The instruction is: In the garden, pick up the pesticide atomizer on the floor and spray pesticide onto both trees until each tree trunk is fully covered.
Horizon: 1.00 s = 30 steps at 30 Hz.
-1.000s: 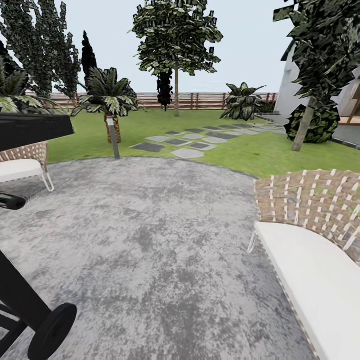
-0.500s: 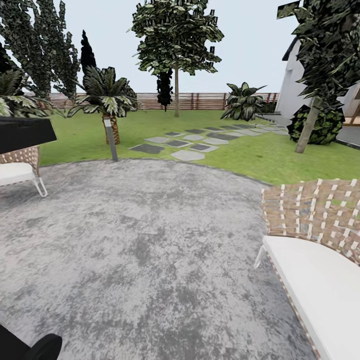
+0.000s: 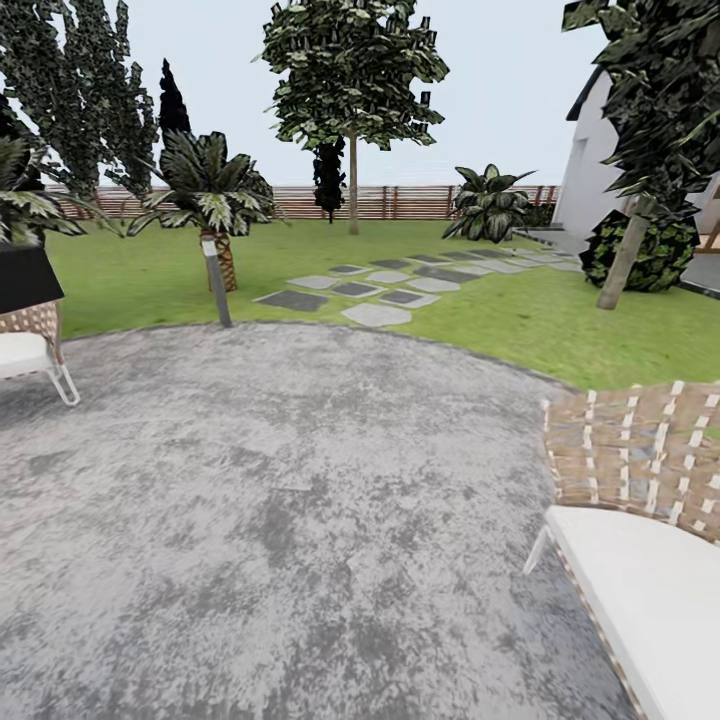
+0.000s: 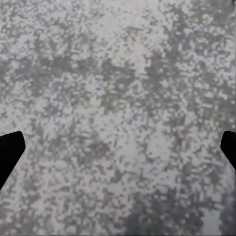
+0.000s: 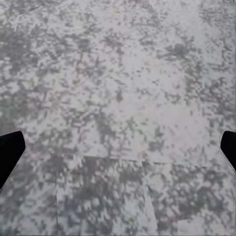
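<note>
Your left gripper [image 4: 118,147] and right gripper [image 5: 118,147] spread wide over grey paving [image 3: 300,520], holding nothing, lawn [image 3: 500,310] far ahead, fence [image 3: 400,202] beyond, house [image 3: 585,180] far right, chair [image 3: 640,560] near right.

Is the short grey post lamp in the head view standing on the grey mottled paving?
Yes: the short grey post lamp stands on the grey mottled paving, just at its far edge by the green grass lawn.
</note>
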Available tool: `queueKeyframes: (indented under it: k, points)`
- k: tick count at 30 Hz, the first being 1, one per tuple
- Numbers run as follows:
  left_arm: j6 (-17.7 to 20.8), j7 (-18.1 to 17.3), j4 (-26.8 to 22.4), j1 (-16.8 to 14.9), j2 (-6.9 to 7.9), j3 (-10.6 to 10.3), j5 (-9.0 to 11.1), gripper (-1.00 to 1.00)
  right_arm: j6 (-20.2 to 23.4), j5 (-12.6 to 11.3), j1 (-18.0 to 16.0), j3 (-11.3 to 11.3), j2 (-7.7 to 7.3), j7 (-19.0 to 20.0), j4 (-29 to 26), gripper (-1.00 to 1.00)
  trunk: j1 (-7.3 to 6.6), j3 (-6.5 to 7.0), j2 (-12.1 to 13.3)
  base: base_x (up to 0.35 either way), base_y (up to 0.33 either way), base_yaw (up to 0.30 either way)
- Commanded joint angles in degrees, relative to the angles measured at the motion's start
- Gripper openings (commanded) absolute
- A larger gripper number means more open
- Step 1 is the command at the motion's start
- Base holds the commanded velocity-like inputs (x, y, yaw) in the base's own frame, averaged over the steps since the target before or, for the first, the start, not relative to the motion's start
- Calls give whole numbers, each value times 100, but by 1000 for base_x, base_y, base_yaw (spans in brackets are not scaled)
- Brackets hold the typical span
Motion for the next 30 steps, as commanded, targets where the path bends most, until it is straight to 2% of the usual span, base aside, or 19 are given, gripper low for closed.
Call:
queueKeyframes:
  k: [1,30]
  points:
    - [-19,7,5,-3,-1,6,1,100,-18,6,-3,1,-1,-2,5,100,2,-5,-2,339,0,0]
    - [-19,7,5,-2,-1,7,1,100,-20,6,-5,5,-1,-2,2,100,2,-5,-2,339,0,0]
